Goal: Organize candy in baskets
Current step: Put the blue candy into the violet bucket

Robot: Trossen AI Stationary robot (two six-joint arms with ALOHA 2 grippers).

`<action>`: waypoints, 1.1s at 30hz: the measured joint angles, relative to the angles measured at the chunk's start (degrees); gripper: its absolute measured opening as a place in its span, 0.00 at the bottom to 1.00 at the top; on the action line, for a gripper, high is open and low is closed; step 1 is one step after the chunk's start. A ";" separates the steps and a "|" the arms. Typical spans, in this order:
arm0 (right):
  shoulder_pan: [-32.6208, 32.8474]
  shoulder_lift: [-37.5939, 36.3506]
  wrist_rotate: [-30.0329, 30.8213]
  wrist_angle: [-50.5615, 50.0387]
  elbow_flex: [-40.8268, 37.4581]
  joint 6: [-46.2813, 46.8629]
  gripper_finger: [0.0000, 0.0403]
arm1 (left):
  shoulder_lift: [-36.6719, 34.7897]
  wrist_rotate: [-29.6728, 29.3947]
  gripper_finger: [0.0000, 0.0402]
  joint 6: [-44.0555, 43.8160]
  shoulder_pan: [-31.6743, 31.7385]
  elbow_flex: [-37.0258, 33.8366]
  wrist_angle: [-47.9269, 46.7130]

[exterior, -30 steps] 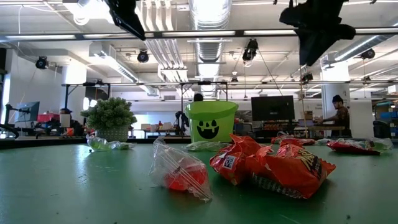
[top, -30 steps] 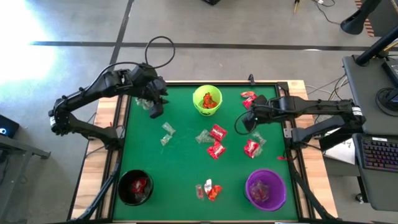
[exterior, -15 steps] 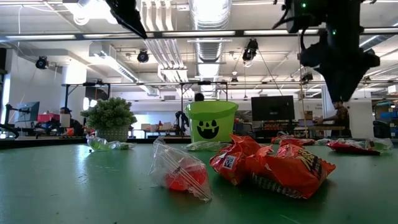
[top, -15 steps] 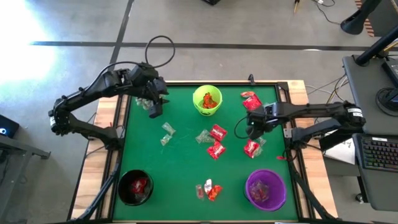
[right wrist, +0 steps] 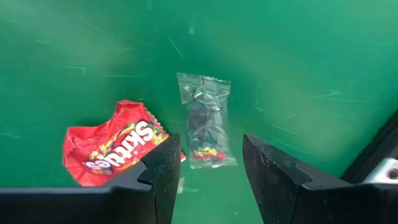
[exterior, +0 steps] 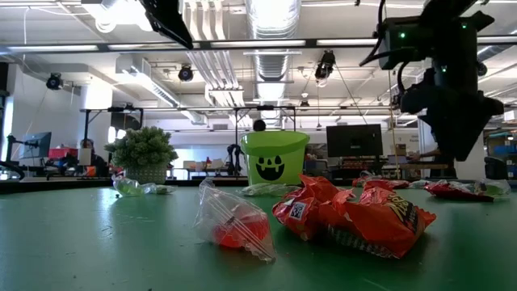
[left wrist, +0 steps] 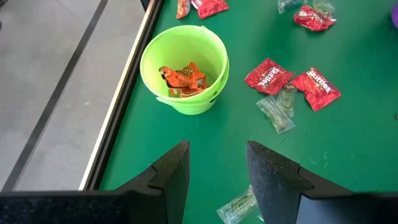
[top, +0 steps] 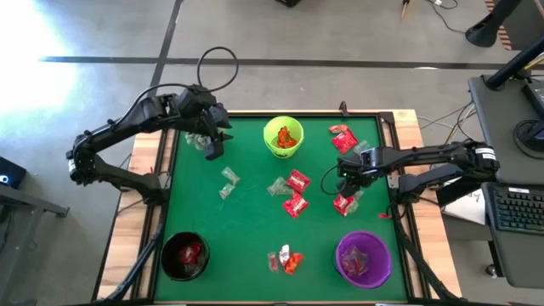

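My right gripper (right wrist: 211, 180) hangs open, pointing down, low over the table's right side. Its fingers stand to either side of a clear-wrapped candy (right wrist: 205, 121) without touching it. A red Skittles pack (right wrist: 112, 149) lies flat just beside that candy. More candy lies mid-table: red packs (top: 297, 180) and clear ones (top: 228, 177). The lime green basket (top: 283, 138) at the far middle holds orange candy. The black basket (top: 184, 255) stands near left, the purple basket (top: 364, 259) near right. My left gripper (left wrist: 217, 180) waits open, high over the far left.
Two red packs (top: 341, 134) lie at the far right near the table's raised edge. A few candies (top: 285, 259) lie between the black and purple baskets. A spiky pale-green plant (exterior: 144, 153) stands at the far left. Bare green table lies at the left middle.
My right gripper has come down steeply from high above and a little toward the near edge, tipping until it points straight down over the clear candy and red pack. No candy or basket has moved.
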 joint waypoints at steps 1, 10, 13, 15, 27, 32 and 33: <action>0.00 0.00 -0.51 0.84 -0.63 0.01 0.41 | 0.00 0.00 0.35 -0.01 0.00 0.00 0.00; 0.02 -0.02 -1.08 7.40 -6.29 1.55 0.41 | 0.00 0.01 0.35 -0.02 0.00 0.00 0.00; -0.18 -0.02 -1.07 9.53 -8.45 1.97 0.41 | 0.00 0.01 0.35 -0.12 0.01 0.00 0.00; -0.20 -0.02 -1.01 10.14 -9.78 3.73 0.41 | 0.00 0.02 0.35 -0.24 0.00 0.00 -0.04; -0.20 -0.02 -2.08 10.62 -11.08 10.09 0.19 | 0.02 0.02 0.35 -0.18 0.00 0.00 -0.44; -0.20 -0.02 -2.15 10.62 -8.95 8.98 0.04 | 0.02 0.02 0.35 -0.07 0.00 0.00 -0.46; -0.20 -0.02 -2.22 10.53 -8.50 8.98 0.04 | 0.02 0.02 0.35 -0.07 0.00 0.00 -0.45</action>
